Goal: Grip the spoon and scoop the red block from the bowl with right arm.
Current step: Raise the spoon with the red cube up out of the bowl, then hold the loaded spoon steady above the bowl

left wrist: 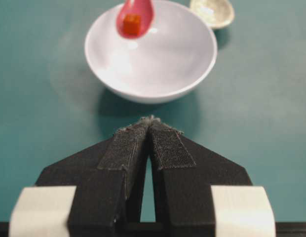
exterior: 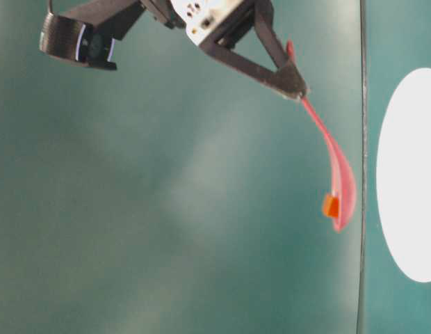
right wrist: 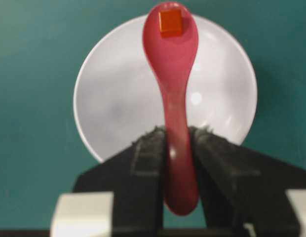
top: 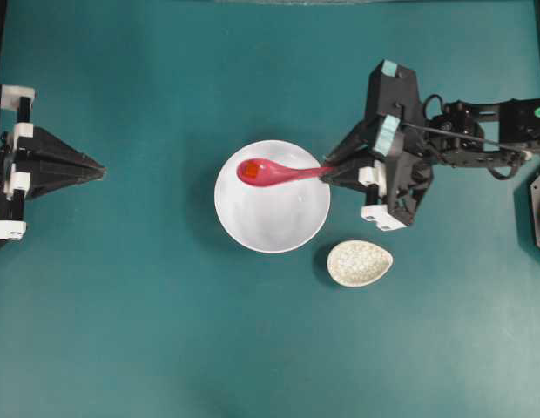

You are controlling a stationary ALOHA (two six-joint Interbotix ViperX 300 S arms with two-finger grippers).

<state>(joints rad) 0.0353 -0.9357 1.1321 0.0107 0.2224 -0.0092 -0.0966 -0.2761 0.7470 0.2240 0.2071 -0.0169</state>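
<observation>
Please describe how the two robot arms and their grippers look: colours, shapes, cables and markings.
Both arms are black. The right gripper has an open lattice frame, white blocks, pale teal patches, thin black cables and a green dot further back. The left gripper tapers to a point, with white brackets behind it. The fingers carry rough dark padding.

Table [top: 148,331]: plain teal top, fills the overhead frame. On it, approx centre of frame, big round white bowl [top: 272,218]. Just beside it, to lower right, not touching, small oval cream dish [top: 360,263] w/ crackle pattern. Rest of top bare teal w/ soft shadows.
</observation>
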